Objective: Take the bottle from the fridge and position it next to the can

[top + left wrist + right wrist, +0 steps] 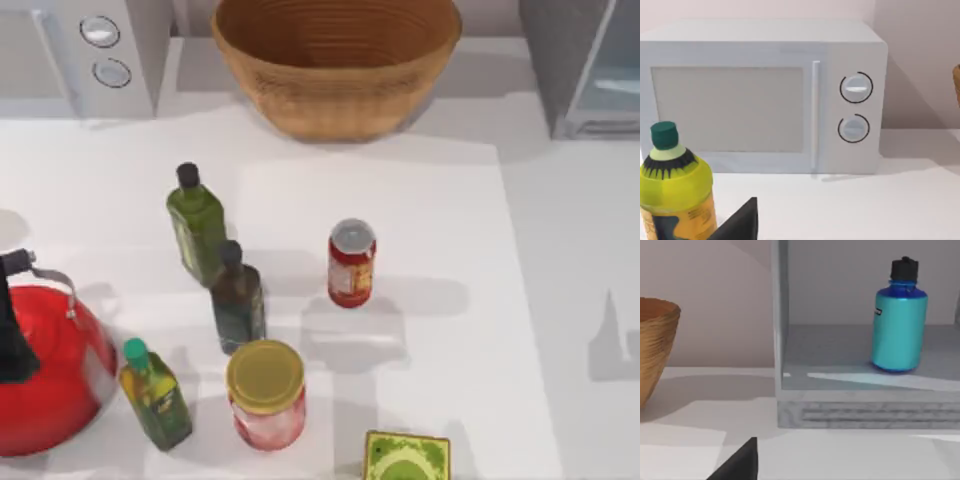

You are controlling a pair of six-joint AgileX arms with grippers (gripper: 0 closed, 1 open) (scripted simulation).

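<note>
- Bottle [899, 322]: stands upright on the floor of the fridge [850, 405] compartment, untouched and set back from the front lip, as seen in the right wrist view. The door appears to be open already, since the interior is in plain sight.
- Fridge in the top view [585, 70]: at the far right corner of the tabletop [540, 300], partly in view.
- Can [351, 262]: upright near the middle of the tabletop, with bare surface on its right side; a dark bottle [238, 298] stands to its left and a yellow-lidded jar [266, 394] nearer the front.
- Hands: a dark wedge at the lower edge of each wrist view is probably part of that arm's hand, but whether either hand is spread or pressed together cannot be told.
- Left arm: its wrist camera faces the microwave [765, 95] and a yellow-green bottle [675, 195]; judged idle.
- Step in hand: judged the approach of the right arm toward the fridge; nothing is yet gripped.
- Next move calls for: a level reach into the compartment, clearing the front lip and side wall, then a grip about the bottle's body below the cap.
</note>
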